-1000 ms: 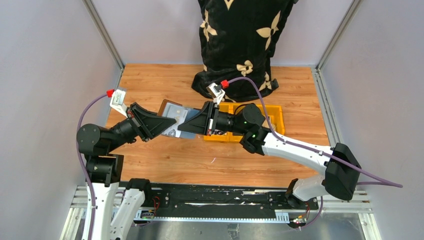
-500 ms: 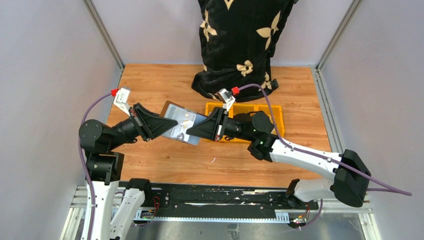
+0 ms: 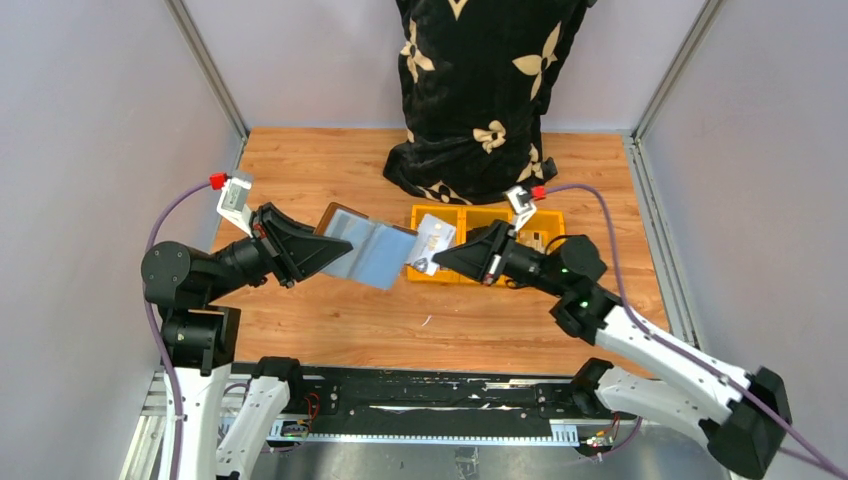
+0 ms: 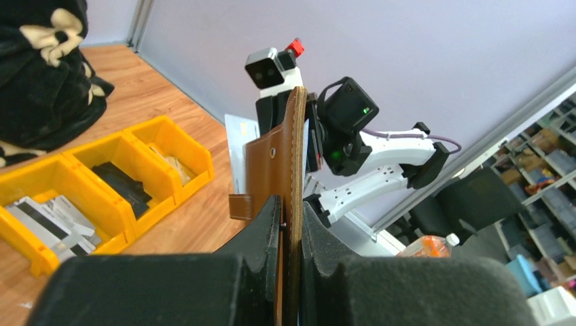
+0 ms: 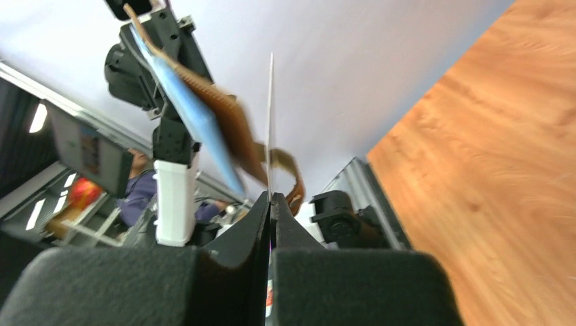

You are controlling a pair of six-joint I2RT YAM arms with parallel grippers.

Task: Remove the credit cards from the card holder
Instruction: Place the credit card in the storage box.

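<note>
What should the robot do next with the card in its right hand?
Probably lower the card into the yellow bin and let go. The right hand pinches it, and it looks clear of the holder gripped by the left hand. Other cards already lie in that bin.

The wooden table [image 3: 300, 180] carries yellow plastic bins [image 3: 553, 228] just 3 o'clock of centre and a black flower-patterned bag [image 3: 480, 90] at 12 o'clock.

The card holder [image 3: 365, 250] was matt brown stitched leather with light blue, see-through plastic sleeves, the counter [image 3: 330, 310] smooth wood, the bins [image 3: 475, 212] glossy yellow plastic.
</note>
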